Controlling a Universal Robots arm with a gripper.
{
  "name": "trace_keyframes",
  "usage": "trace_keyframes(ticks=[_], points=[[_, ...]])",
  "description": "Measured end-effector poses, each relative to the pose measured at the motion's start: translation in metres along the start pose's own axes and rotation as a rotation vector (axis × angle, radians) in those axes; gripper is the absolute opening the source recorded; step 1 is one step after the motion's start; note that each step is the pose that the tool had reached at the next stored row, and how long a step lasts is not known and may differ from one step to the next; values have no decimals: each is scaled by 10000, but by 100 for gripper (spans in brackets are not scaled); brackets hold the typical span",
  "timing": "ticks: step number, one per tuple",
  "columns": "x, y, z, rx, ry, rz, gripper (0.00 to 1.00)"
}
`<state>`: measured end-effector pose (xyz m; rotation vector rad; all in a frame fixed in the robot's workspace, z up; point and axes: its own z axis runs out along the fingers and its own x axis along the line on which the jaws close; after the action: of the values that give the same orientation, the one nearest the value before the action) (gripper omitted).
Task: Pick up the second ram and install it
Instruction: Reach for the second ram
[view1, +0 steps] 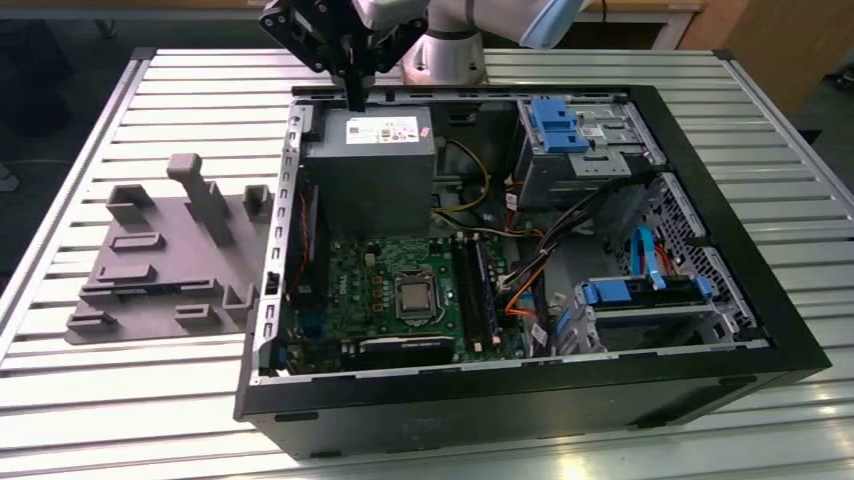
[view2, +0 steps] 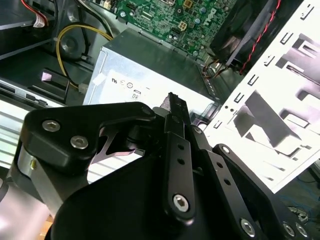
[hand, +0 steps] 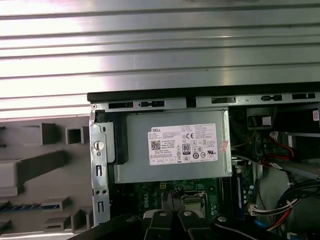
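Tool (view1: 358, 104) is hanging pressed together, empty, above your power supply (view1: 370, 165) | second ram (hand: 35, 205) is sitting in the grey fixture (view1: 160, 300) slot, likely standing on edge, presenting you a grippable top.

Bends the pale grey arm (view1: 447, 45) over at the wrist, points the black gripper (view1: 356, 95) straight down in the exterior view, presses the two long fingers (view2: 177, 150) together into one narrow tip, and spreads the bolted black linkages (view2: 75, 130) wide behind them in the second wrist view.
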<state>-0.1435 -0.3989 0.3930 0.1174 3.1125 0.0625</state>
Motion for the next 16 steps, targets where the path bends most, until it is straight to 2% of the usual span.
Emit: trace_keyframes(ticks=[3,16], points=[[23,-3,0,1,0,-1,11],[209,-16,0,0,-1,0,11]])
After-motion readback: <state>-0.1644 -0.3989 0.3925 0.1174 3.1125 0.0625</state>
